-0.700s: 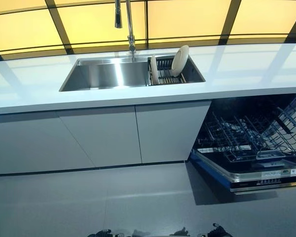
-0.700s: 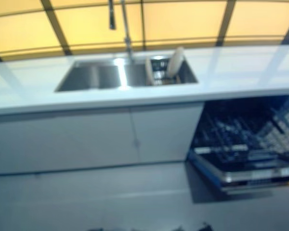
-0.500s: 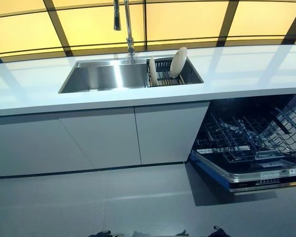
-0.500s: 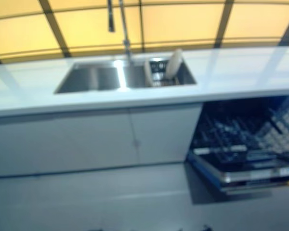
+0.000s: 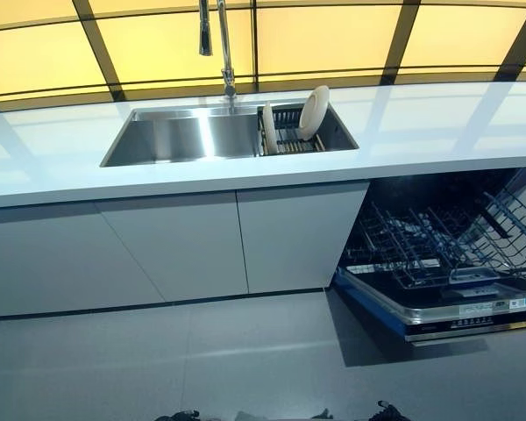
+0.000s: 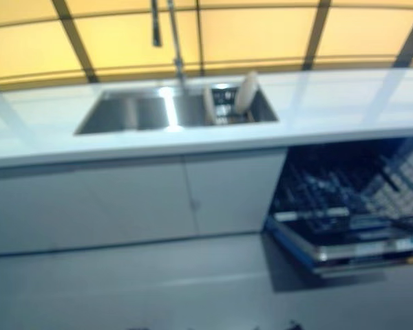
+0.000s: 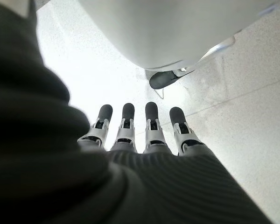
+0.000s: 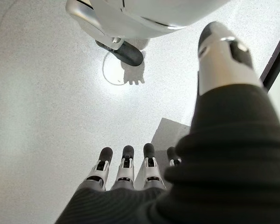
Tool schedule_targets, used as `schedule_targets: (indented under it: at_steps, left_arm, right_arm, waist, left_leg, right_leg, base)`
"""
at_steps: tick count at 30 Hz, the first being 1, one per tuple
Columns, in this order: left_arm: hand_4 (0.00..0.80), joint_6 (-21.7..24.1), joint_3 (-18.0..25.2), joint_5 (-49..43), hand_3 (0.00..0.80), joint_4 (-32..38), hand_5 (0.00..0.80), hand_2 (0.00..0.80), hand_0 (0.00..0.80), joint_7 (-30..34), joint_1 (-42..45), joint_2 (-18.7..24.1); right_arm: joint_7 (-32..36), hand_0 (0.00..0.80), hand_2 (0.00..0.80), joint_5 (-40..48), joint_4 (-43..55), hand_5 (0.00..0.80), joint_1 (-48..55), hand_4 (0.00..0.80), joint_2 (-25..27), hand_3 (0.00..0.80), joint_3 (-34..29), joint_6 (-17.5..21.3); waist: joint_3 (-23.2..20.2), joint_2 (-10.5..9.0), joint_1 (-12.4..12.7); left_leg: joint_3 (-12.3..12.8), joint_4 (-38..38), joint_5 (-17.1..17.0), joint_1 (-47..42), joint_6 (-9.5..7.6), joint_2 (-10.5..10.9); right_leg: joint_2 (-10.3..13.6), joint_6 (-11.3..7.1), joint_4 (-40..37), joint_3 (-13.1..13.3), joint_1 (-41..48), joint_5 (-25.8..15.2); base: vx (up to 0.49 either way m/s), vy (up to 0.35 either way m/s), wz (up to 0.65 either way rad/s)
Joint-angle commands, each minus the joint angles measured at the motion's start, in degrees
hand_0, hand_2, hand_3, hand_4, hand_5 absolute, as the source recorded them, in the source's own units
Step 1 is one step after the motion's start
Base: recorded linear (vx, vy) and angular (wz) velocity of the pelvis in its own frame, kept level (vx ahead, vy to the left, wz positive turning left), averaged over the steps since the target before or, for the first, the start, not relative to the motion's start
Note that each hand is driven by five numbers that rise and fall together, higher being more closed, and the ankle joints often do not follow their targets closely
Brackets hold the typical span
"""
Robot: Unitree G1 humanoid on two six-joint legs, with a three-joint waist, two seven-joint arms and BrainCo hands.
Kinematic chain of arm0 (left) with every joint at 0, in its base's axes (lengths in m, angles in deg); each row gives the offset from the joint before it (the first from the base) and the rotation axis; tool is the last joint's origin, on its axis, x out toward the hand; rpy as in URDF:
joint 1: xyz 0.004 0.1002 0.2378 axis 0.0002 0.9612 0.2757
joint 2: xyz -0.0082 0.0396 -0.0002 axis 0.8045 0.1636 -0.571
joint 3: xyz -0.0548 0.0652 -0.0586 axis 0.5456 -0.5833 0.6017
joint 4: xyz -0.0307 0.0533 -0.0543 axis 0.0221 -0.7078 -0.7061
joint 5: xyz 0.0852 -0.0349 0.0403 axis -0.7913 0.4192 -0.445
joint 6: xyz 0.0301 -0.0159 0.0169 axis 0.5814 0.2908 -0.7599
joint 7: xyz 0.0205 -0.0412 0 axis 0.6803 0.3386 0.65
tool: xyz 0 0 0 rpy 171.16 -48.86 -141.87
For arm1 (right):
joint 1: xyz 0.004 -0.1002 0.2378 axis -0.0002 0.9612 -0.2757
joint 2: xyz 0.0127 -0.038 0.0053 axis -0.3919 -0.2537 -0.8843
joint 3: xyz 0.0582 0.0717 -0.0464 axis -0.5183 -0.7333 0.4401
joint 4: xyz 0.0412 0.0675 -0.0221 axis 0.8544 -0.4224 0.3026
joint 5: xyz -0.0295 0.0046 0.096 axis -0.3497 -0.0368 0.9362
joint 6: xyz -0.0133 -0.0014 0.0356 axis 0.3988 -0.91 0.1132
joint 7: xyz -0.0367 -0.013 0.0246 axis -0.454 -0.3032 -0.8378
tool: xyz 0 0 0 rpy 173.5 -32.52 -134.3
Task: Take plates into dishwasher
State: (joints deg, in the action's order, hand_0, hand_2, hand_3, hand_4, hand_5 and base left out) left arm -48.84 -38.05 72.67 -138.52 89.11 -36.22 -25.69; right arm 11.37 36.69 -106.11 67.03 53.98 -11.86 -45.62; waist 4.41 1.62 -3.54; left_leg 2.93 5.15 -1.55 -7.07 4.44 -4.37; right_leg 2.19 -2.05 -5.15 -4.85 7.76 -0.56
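Observation:
Two white plates stand in a dark rack (image 5: 291, 130) at the right end of the steel sink (image 5: 180, 136): a round one (image 5: 313, 111) leaning at the back and a second one (image 5: 269, 128) edge-on at the rack's left. The dishwasher (image 5: 438, 263) is open at the lower right, its door down and wire rack (image 5: 425, 241) pulled out. My left hand (image 7: 140, 133) and right hand (image 8: 128, 170) hang over the floor, fingers straight, both empty, far from the counter.
A white counter (image 5: 421, 132) runs across the view above grey cabinet doors (image 5: 180, 246). A tall faucet (image 5: 219, 44) stands behind the sink. The dishwasher door (image 5: 438, 316) juts out over the grey floor (image 5: 202, 351).
The whole picture has shifted slightly left and down, so the camera has moved. The plates, sink and dishwasher stay as they were.

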Motion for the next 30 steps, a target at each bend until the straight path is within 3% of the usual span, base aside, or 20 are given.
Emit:
schedule_targets:
  at_steps: [1,6,9,12,13,15,18,19,21,23,24,26,27,28,30]
  left_arm:
    - [0.0,0.3,-1.2,-1.5,0.0,-2.0,0.0,0.0,0.0,-0.4,-3.9,-0.2]
    - [0.0,3.0,-1.6,-3.1,0.0,-1.9,0.0,0.0,0.0,0.7,-3.7,-0.7]
    - [0.0,0.7,-2.6,-3.9,0.0,-1.5,0.0,0.0,0.0,-3.4,-4.3,-0.5]
    - [0.0,-2.9,-0.1,3.7,0.0,-2.9,0.0,0.0,0.0,-8.5,-5.1,0.2]
    - [0.0,-2.9,-0.1,3.7,0.0,-2.9,0.0,0.0,0.0,-8.5,-5.1,0.2]
    - [0.0,-2.0,3.9,11.6,0.0,-3.9,0.0,0.0,0.0,-6.0,-4.6,-0.2]
    - [0.0,-2.6,8.4,16.9,0.0,-4.7,0.0,0.0,0.0,-3.1,-3.2,-1.7]
    - [0.0,-0.1,9.6,16.5,0.0,-5.2,0.0,0.0,0.0,-3.1,-2.1,-2.2]
    - [0.0,2.1,10.8,17.6,0.0,-4.6,0.0,0.0,0.0,-3.6,-0.7,-2.4]
    - [0.0,2.5,11.0,19.0,0.0,-4.3,0.0,0.0,0.0,-4.3,-0.1,-2.5]
    - [0.0,2.8,11.2,19.8,0.0,-4.2,0.0,0.0,0.0,-4.9,0.4,-2.5]
    - [0.0,2.4,11.5,20.7,0.0,-4.7,0.0,0.0,0.0,-5.3,1.0,-2.4]
    - [0.0,2.0,11.5,20.7,0.0,-4.9,0.0,0.0,0.0,-5.5,1.2,-2.5]
    - [0.0,1.4,12.0,21.0,0.0,-5.2,0.0,0.0,0.0,-5.7,1.6,-2.7]
    - [0.0,0.9,13.1,20.9,0.0,-6.0,0.0,0.0,0.0,-5.9,1.9,-2.9]
  right_arm:
    - [-0.4,0.0,0.0,-1.3,-1.5,0.0,-3.9,0.0,0.8,0.0,1.8,0.5]
    - [-0.2,0.0,0.0,-0.9,-1.4,0.0,-4.3,0.0,0.5,0.0,2.2,0.6]
    - [-0.1,0.0,0.0,-0.9,-1.2,0.0,-4.7,0.0,0.5,0.0,2.5,0.5]
    - [-1.2,0.0,0.0,1.1,-1.4,0.0,-5.1,0.0,0.0,0.0,2.3,0.1]
    - [-1.2,0.0,0.0,1.1,-1.4,0.0,-5.1,0.0,0.0,0.0,2.3,0.1]
    - [-1.9,0.0,0.0,2.5,-2.1,0.0,-4.7,0.0,-0.6,0.0,1.7,0.2]
    - [-1.8,0.0,0.0,3.0,-2.6,0.0,-4.4,0.0,-0.9,0.0,0.5,-0.6]
    - [-1.6,0.0,0.0,3.0,-2.6,0.0,-4.5,0.0,-0.6,0.0,0.3,-0.7]
    - [-0.5,0.0,0.0,0.2,-2.3,0.0,-4.5,0.0,-0.1,0.0,0.7,-1.0]
    - [-0.7,0.0,0.0,-0.4,-3.0,0.0,-4.7,0.0,0.4,0.0,0.9,-1.2]
    - [-0.8,0.0,0.0,-0.4,-3.6,0.0,-4.9,0.0,0.8,0.0,0.5,-0.7]
    - [-0.4,0.0,0.0,-1.4,-4.4,0.0,-5.0,0.0,1.1,0.0,-0.1,-0.6]
    - [-0.3,0.0,0.0,-1.5,-4.6,0.0,-4.9,0.0,1.2,0.0,-0.2,-0.9]
    - [-0.2,0.0,0.0,-1.8,-4.9,0.0,-4.9,0.0,1.4,0.0,-0.5,-1.4]
    - [0.0,0.0,0.0,-2.8,-5.5,0.0,-4.9,0.0,1.7,0.0,-1.5,-1.9]
  waist:
    - [1.6,-1.51,0.8]
    - [1.6,-1.53,0.9]
    - [2.4,-1.44,0.9]
    - [3.5,-1.54,0.7]
    - [3.5,-1.55,0.7]
    - [3.6,-2.18,1.1]
    - [3.5,-3.58,1.6]
    - [4.1,-4.99,2.2]
    - [5.4,-5.17,3.9]
    - [6.5,-3.48,5.6]
    - [6.9,-1.89,6.4]
    - [7.4,-0.11,8.3]
    - [7.3,0.26,8.9]
    - [7.1,0.2,9.8]
    - [6.1,0.13,9.8]
  left_leg:
    - [-0.1,-0.8,4.2,-1.5,-5.29,4.7]
    - [0.1,-0.9,4.2,-1.4,-5.46,4.8]
    - [0.2,-1.3,4.0,-0.8,-5.74,4.5]
    - [-0.6,-2.3,4.0,-0.2,-6.08,4.2]
    - [-0.6,-2.4,4.0,-0.2,-6.08,4.2]
    - [-2.4,-4.2,4.9,-0.1,-6.02,4.2]
    - [-2.1,-10.5,6.9,1.5,-5.15,3.4]
    - [-1.4,-21.8,5.3,6.1,-4.65,3.1]
    - [-2.2,-29.6,0.8,13.8,-4.41,3.4]
    - [-1.7,-24.7,-2.5,17.0,-3.38,4.1]
    - [-1.0,-18.3,-5.4,18.0,-2.32,3.9]
    - [-2.2,-7.3,-11.8,19.9,-0.38,4.1]
    - [-2.6,-5.4,-13.3,20.8,0.12,4.0]
    - [-3.4,-3.0,-14.1,21.8,0.29,4.6]
    - [-2.2,-4.7,-10.2,21.2,-1.15,4.6]
  right_leg:
    - [0.1,-1.97,2.5,2.2,-1.2,0.5]
    - [0.2,-1.99,3.1,2.2,-1.4,0.8]
    - [0.0,-1.68,6.0,2.1,-2.7,2.0]
    - [-0.8,-1.03,9.6,2.4,-4.3,3.6]
    - [-0.8,-1.03,9.6,2.4,-4.3,3.7]
    - [-1.5,0.05,9.0,2.7,-3.7,4.0]
    - [-1.2,1.51,8.6,2.4,-3.0,4.1]
    - [-0.2,2.22,8.5,1.9,-3.0,3.0]
    - [-0.6,3.18,8.8,3.0,-2.3,3.0]
    - [-2.2,2.85,8.8,4.0,-0.3,4.0]
    - [-3.5,2.36,8.7,4.9,1.3,4.9]
    - [-5.1,2.12,7.8,7.4,5.8,6.7]
    - [-5.4,2.09,7.6,8.2,6.7,7.0]
    - [-5.3,1.98,7.5,10.4,8.9,8.3]
    - [-3.6,1.09,8.3,11.0,9.9,10.1]
  base:
    - [0.0,0.0,0.0]
    - [0.0,0.0,0.0]
    - [-0.034,-0.038,-0.01]
    - [-0.029,-0.108,0.0]
    - [0.041,-0.15,0.0]
    - [0.093,-0.195,0.03]
    - [0.092,-0.16,0.11]
    - [0.096,-0.168,0.12]
    - [0.152,-0.106,-0.14]
    - [0.286,0.042,-0.41]
    - [0.388,0.101,-0.44]
    - [0.466,0.096,-0.25]
    - [0.476,0.112,-0.15]
    - [0.412,0.173,-0.31]
    - [0.381,0.204,-0.55]
